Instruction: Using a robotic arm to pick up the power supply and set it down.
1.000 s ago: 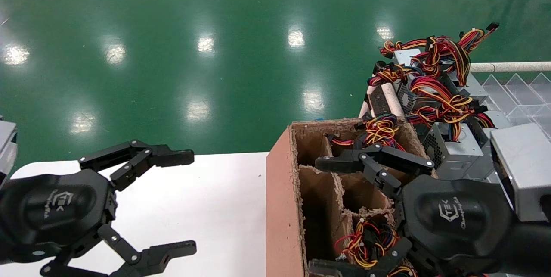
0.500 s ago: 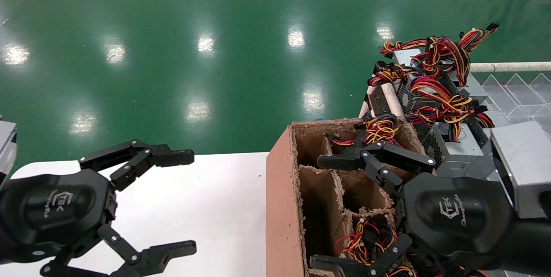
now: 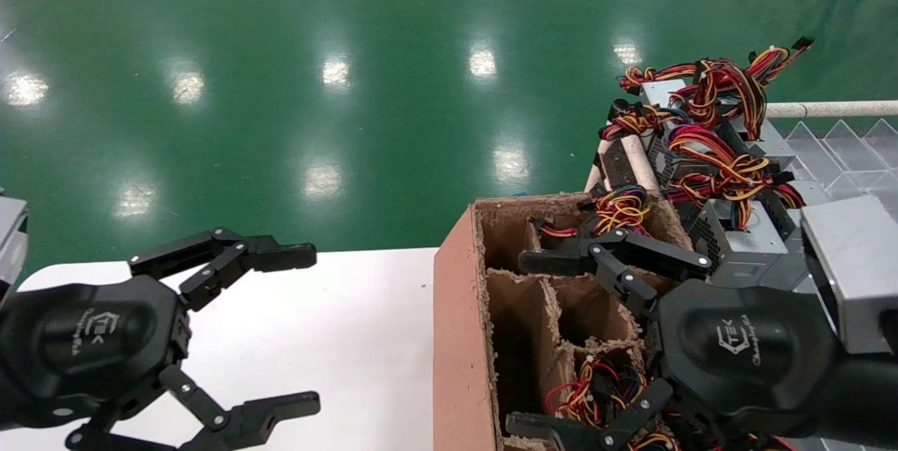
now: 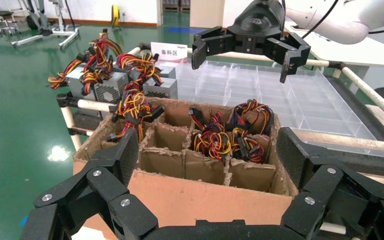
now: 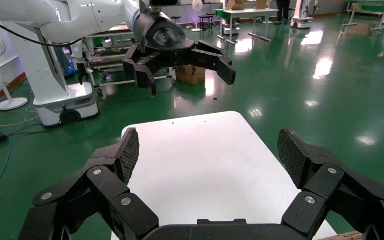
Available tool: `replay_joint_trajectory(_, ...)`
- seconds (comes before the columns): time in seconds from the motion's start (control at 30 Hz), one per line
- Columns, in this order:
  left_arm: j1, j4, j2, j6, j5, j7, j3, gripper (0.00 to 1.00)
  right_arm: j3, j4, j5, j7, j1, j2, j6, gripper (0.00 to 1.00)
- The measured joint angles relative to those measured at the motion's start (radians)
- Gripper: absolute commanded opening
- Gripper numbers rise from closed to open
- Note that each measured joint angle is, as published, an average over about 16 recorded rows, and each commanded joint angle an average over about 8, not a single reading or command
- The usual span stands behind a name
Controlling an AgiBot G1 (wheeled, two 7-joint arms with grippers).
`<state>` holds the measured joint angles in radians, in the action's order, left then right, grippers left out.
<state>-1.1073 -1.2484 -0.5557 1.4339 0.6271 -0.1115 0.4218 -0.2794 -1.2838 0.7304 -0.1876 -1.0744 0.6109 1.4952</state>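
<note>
Right gripper (image 3: 558, 346) jaws wide open, empty, hovering above cardboard box (image 3: 459, 339); power supply (image 3: 736, 254) just beyond, nearer than left gripper (image 3: 295, 328).

The right gripper (image 3: 537, 346), fingers spread wide, edges slightly farther forward over the divided cardboard box (image 3: 459, 339) than a second ago.

Floor (image 3: 351, 51): glossy green, reflecting lamps. Divided box (image 3: 459, 339): brown cardboard, matt, frayed rough edges. Power supply (image 3: 744, 244) casings: dull grey metal; table (image 3: 351, 339): smooth white.
</note>
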Motion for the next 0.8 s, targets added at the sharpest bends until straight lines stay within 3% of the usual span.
replay_joint_trajectory(0.8,0.0,0.0,0.0,0.0,0.0,0.0,0.0,1.0,0.0,0.0,0.001,0.001,0.0,0.0,-0.001,1.0)
